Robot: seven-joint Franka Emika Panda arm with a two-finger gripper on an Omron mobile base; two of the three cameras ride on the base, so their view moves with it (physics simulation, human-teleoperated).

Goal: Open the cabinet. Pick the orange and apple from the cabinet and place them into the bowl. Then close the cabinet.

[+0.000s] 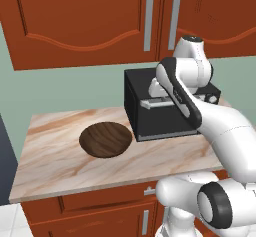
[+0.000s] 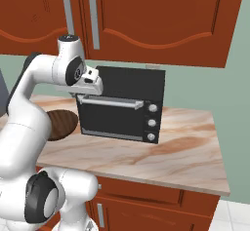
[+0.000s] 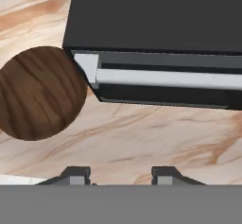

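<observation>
Cabinet (image 1: 90,16): on the wall above the desk, both doors shut; the orange and apple must lie behind them, so I cannot say where on the shelves.
Handles (image 1: 149,18): two long grey vertical bars, side by side at the seam where the doors meet; I judge these the only sound hold, stiff and smooth, best taken across the bar at mid-height.
Door handling: I judge the panel rigid and hinged at its outer edge, so the pull must follow an arc, not a straight line.
Bowl (image 1: 105,139): dark wood-grain, shallow, on the desk (image 1: 50,156) left of the microwave (image 2: 122,109) and just beside its corner; empty, and likely light enough to slide if knocked.
Pincer (image 3: 120,173): my two fingertips stand part-way apart, holding nothing, hovering over bare desk in front of the microwave.
Fruit, expected: small, round, firm, inclined to roll; a grip across the widest part seems safest.
Open room: free air between microwave top and the cabinet's lower edge; marble bare to the near edge.
Edges to mind: the microwave's top front corner near my wrist; a swinging door would sweep the space above it.
</observation>
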